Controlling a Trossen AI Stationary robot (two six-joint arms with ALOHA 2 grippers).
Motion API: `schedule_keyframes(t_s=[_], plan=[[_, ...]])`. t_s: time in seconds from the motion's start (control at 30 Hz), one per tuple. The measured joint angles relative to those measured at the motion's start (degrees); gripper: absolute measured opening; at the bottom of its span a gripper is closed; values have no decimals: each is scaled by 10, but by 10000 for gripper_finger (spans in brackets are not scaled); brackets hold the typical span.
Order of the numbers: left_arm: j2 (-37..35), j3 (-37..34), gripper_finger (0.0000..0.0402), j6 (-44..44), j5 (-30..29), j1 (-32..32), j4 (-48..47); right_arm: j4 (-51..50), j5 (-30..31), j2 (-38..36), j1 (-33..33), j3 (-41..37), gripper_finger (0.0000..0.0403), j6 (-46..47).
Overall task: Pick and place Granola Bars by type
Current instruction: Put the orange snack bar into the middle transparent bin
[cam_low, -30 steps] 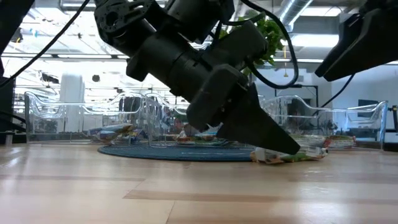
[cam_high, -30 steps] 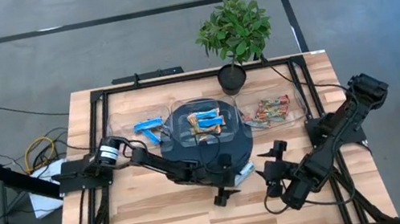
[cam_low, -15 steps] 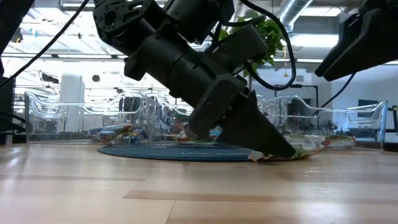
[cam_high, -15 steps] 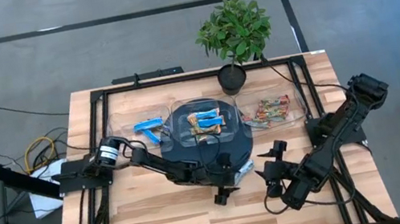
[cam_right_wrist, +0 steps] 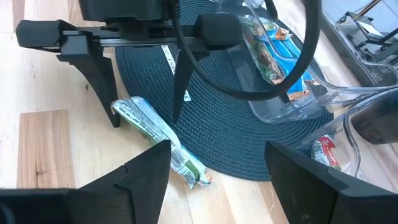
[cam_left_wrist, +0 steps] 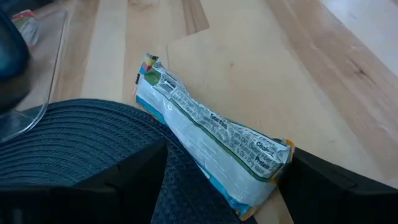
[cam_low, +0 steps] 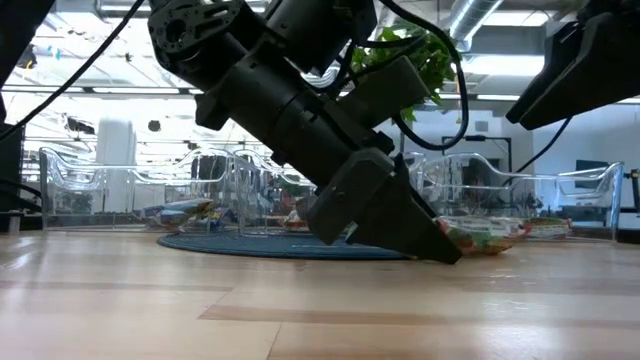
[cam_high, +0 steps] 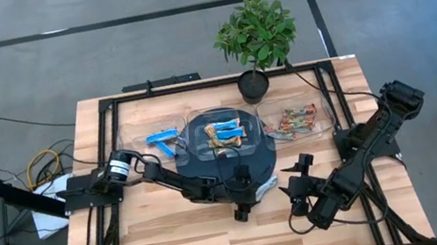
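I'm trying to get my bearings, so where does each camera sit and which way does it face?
High view: overhead, looking straight down on the wooden table; both arms show.
Low view: at tabletop height, looking level across; the left arm fills the middle.
Left wrist view: looks past the left gripper at a pale silver-green bar on the blue mat edge.
Right wrist view: looks past the right gripper at the left gripper straddling it.
Both wrist views share that bar.
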Motion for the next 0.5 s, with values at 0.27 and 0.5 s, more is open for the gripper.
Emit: schedule_keyframes(t_s=[0.27, 0.5], plan=[[0, 0, 260, 0, -13, -1, 4, 0, 0, 0, 0, 0, 255, 0], [0, 0, 178, 8, -13, 0, 2, 0, 0, 0, 0, 0, 255, 0]])
